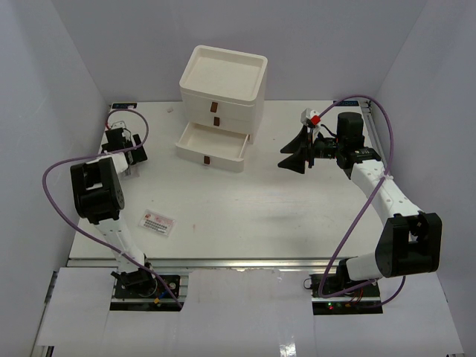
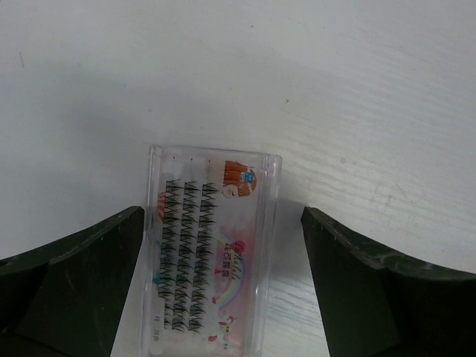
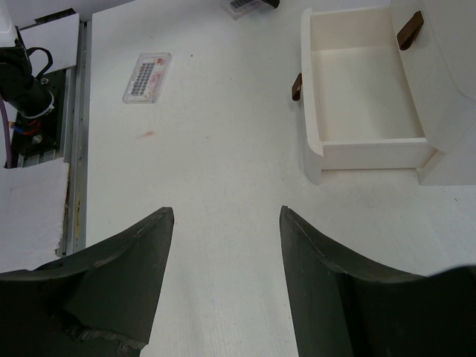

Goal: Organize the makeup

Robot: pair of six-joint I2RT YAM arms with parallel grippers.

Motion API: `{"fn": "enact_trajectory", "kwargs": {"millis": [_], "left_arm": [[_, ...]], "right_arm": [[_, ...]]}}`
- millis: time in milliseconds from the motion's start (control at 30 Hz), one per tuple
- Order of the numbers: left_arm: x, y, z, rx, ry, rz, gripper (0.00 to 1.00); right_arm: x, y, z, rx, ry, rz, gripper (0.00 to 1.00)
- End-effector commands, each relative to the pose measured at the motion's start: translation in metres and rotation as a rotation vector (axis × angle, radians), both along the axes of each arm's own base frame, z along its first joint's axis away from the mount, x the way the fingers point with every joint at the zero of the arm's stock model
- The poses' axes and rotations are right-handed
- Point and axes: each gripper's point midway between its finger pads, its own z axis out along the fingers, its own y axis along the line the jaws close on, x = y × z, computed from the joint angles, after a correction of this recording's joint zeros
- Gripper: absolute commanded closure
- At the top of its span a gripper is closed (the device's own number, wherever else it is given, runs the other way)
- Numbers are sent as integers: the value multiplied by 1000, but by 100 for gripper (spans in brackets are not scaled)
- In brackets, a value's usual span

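Observation:
A clear flat case of black false lashes (image 2: 212,260) with a pink rainbow label lies on the white table. My left gripper (image 2: 223,212) hangs over it, open wide, one finger on each side and neither touching it. In the top view the left gripper (image 1: 126,152) sits at the back left. A second clear flat case of black false lashes (image 1: 158,222) lies near the front left, also seen in the right wrist view. My right gripper (image 1: 291,158) hovers at the right of the chest, open (image 3: 227,210) with nothing between its fingers.
A cream drawer chest (image 1: 222,82) stands at the back centre, its lowest drawer (image 1: 212,141) pulled out and empty (image 3: 364,82). Grey walls close in the table on three sides. The arm bases and purple cables sit along the near edge.

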Motion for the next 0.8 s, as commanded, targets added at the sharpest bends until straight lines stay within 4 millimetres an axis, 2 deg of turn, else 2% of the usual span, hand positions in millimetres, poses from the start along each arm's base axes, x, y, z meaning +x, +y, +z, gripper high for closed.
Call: {"fn": "enact_trajectory", "kwargs": {"millis": [0, 100, 267, 467, 567, 633, 733, 767], "left_arm": [[-18, -15, -13, -141, 30, -128, 7], [-25, -17, -23, -277, 52, -146, 22], [-31, -15, -28, -348, 64, -129, 26], [-28, -22, -24, -401, 45, -114, 37], [-23, -29, -12, -443, 12, -92, 46], [-18, -38, 0, -466, -21, -99, 48], [-10, -59, 27, -500, -87, -144, 49], [-7, -71, 41, -542, -119, -167, 49]], "right_arm": [[-6, 0, 6, 17, -24, 26, 34], [-7, 0, 7, 18, -24, 28, 34], [-7, 0, 8, 19, -30, 27, 34], [-8, 0, 9, 19, -33, 27, 34], [-8, 0, 9, 19, -33, 27, 34], [-8, 0, 9, 19, -33, 27, 34], [-8, 0, 9, 19, -32, 27, 34], [-8, 0, 9, 19, -33, 27, 34]]}}
